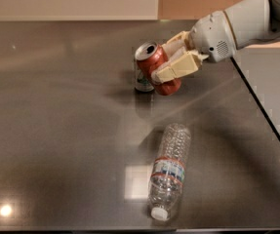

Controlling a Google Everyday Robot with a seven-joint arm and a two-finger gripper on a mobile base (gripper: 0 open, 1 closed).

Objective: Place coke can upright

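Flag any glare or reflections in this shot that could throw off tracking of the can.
Camera view: the glossy table shows a small hot spot at lower left and a pale square reflection beside the bottle. Camera view: neither reaches the coke can, held tilted by the gripper at upper centre, with a faint dark reflection on the tabletop below it.

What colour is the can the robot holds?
Red-orange, silver top: coke can in gripper, upper centre, camera view.
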